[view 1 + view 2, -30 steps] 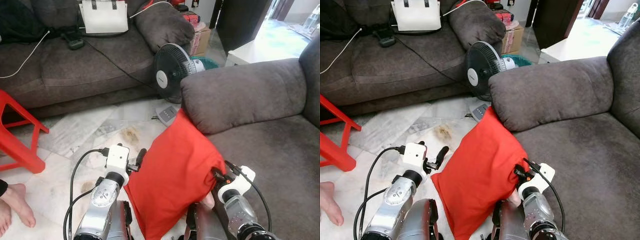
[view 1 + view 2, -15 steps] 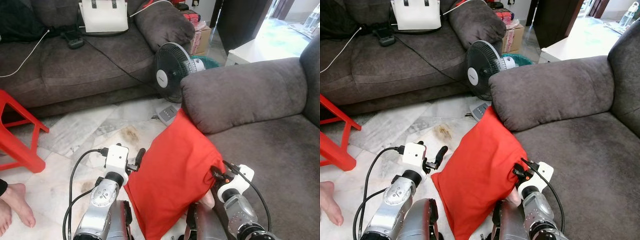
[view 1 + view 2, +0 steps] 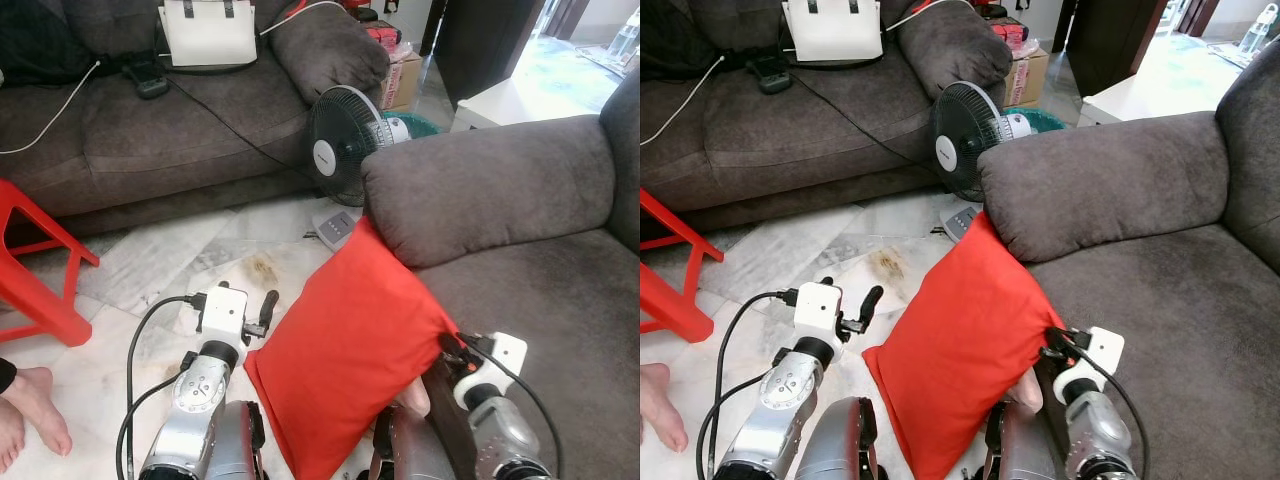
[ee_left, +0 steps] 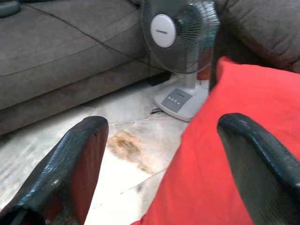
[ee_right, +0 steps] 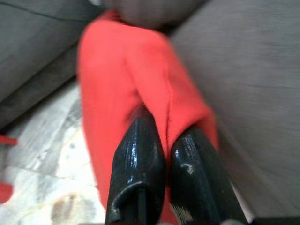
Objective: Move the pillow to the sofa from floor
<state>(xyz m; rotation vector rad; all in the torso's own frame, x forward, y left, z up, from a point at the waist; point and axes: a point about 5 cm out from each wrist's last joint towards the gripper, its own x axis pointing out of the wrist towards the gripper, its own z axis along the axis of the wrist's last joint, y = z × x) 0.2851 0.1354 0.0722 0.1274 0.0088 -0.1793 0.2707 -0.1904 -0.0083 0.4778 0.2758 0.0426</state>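
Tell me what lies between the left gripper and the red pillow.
Nothing: in the left eye view, bare marble floor shows between the open left gripper and the red pillow.

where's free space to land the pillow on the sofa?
Bare seat cushion to the right of the red pillow, below the armrest. Far sofa is cluttered: white bag, cables. The fan crowds the floor by the armrest.

Pillow [image 3: 350, 360] between floor [image 3: 150, 270] and near sofa [image 3: 520, 290], leaning on the sofa's armrest [image 3: 480, 190].
Left claw [image 3: 266, 305] just left of pillow; right claw [image 5: 161, 154] at its right edge. Fan [image 3: 345, 140] behind pillow, before far sofa [image 3: 150, 120]. Stool [image 3: 35, 270] far left.
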